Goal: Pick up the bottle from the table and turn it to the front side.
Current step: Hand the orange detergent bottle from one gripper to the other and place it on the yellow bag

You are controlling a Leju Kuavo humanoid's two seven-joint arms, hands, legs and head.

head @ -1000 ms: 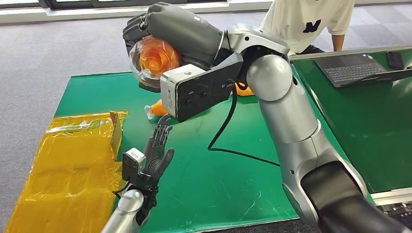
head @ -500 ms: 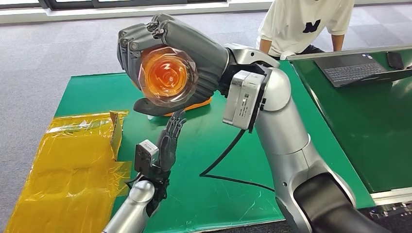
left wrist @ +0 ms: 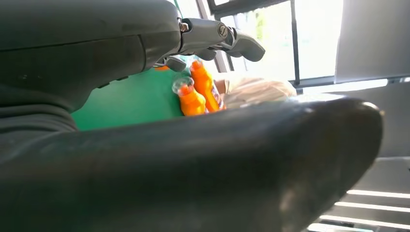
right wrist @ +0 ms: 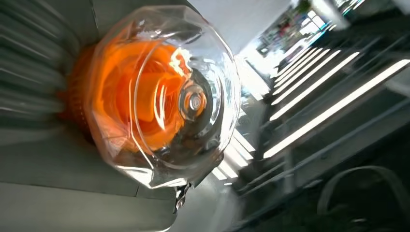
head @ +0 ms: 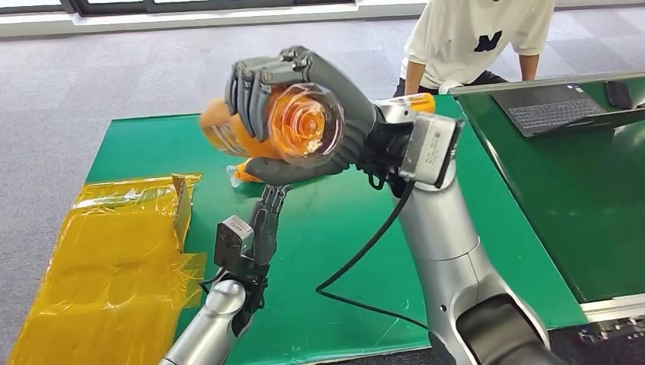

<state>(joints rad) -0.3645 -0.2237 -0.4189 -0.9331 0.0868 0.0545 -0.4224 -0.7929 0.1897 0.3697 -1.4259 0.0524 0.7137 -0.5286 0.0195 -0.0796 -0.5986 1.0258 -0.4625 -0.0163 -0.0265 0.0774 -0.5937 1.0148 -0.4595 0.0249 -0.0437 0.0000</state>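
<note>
Gripping a clear plastic bottle of orange liquid (head: 293, 125) high above the green-covered table (head: 342, 251), the robot's right hand (head: 304, 103) wraps its dark fingers around the body, the bottle's faceted clear end turned toward the head camera. In the right wrist view the same bottle (right wrist: 162, 96) sits against the grey ribbed cover of that hand. Four bottles can be counted: the one held aloft, a second orange bottle (head: 242, 174) lying on the table below it and partly hidden by the raised hand, and two more behind the right wrist. The left wrist view shows two orange bottles (left wrist: 198, 94) side by side on the green surface. The left hand (head: 262, 224) points level over the table, fingers straight and apart, holding nothing. A cardboard box wrapped in yellow tape covers the table's left edge. A person in a white shirt (head: 475, 34) leans near a second green table carrying one open laptop (head: 563, 110).
</note>
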